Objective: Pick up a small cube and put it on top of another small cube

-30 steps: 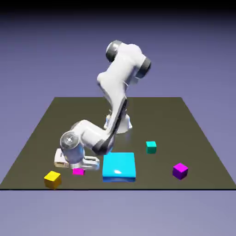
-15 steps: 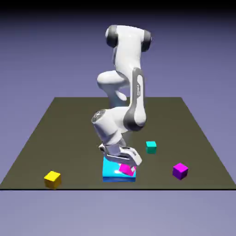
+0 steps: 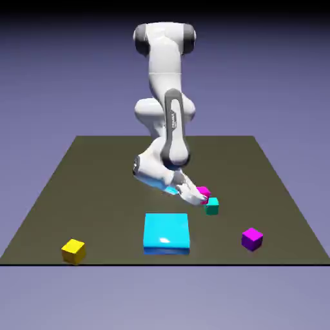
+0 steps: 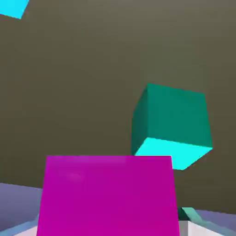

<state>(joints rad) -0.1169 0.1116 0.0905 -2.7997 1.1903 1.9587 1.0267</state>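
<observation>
My gripper (image 3: 200, 195) is shut on the small magenta cube (image 3: 203, 191), which hangs just above and to the left of the small teal-green cube (image 3: 211, 205) on the dark table. In the hand view the magenta cube (image 4: 107, 196) fills the bottom middle and hides the fingertips. The teal-green cube (image 4: 171, 125) shows beyond it, offset to the right, apart from the magenta one.
A large flat cyan block (image 3: 166, 232) lies in front of the arm; its corner (image 4: 13, 8) shows in the hand view. A yellow cube (image 3: 73, 251) sits at the exterior view's front left and a purple cube (image 3: 252, 238) at the front right.
The arm has carried the magenta cube from the front left, over the cyan block, up and to the right until it hangs beside the teal-green cube.
</observation>
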